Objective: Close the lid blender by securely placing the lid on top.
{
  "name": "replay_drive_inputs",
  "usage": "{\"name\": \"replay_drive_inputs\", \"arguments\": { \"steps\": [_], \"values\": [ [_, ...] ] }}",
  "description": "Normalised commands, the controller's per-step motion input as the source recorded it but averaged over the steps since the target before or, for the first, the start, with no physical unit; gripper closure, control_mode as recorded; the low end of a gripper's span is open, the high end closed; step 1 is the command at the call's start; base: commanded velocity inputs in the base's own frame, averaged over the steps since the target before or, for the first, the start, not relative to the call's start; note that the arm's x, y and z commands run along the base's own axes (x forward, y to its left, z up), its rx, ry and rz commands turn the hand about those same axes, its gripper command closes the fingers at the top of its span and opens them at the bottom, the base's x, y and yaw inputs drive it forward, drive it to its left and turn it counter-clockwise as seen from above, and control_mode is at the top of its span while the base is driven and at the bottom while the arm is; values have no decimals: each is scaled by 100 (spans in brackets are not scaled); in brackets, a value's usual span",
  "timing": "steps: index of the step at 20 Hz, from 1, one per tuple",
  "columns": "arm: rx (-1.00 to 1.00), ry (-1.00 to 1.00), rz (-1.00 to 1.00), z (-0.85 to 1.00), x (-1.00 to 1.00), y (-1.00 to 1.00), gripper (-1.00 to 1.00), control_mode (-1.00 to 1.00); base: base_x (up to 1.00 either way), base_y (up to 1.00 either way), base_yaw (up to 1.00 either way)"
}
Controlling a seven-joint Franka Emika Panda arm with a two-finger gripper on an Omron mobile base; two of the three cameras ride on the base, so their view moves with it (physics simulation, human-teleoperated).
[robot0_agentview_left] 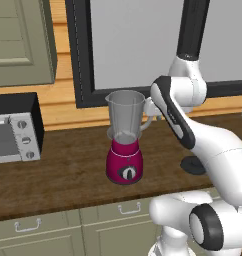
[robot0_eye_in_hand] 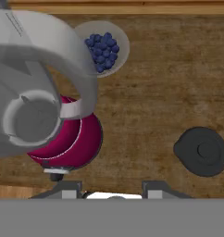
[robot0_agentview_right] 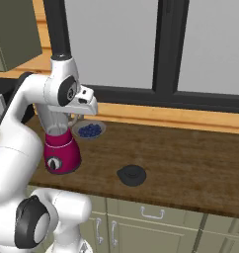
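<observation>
The lid (robot0_eye_in_hand: 202, 151) is seen lying flat on the wooden counter (robot0_eye_in_hand: 151, 97), well apart from the blender (robot0_eye_in_hand: 44, 106), at about three o'clock of it in the hand view; nothing touches it. The blender jar is open at the top, its magenta base (robot0_agentview_right: 61, 154) standing upright near the counter's front edge, and a small bowl of blueberries (robot0_eye_in_hand: 104, 48) is set just behind it, at about one o'clock. The gripper (robot0_eye_in_hand: 115, 187) is held high above the counter, between blender and lid, and its fingers (robot0_eye_in_hand: 70, 189) are wide apart with nothing between them. The lid is judged to be light, stiff and smooth, a low black disc with a shallow central knob and a small spout-like lip on one side; it is unlikely to be harmed by a firm pinch, but it could slide on the wood if nudged sideways. A hold is best taken across the central knob, or across the rim if the knob proves too low, with the fingers kept open and lowered straight down.
</observation>
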Motion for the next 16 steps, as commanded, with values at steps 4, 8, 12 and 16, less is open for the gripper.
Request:
{"name": "replay_drive_inputs", "arguments": {
  "steps": [4,8,12,16],
  "values": [
    [-9,6,0,-14,0,-9,-100,-100,0,0,0],
    [4,1,0,-61,-19,-88,-100,-100,0,0,0],
    [2,0,3,-94,-51,-100,-100,-100,0,0,0],
    [3,1,0,-93,-31,-100,-100,-100,0,0,0]
  ]
}}
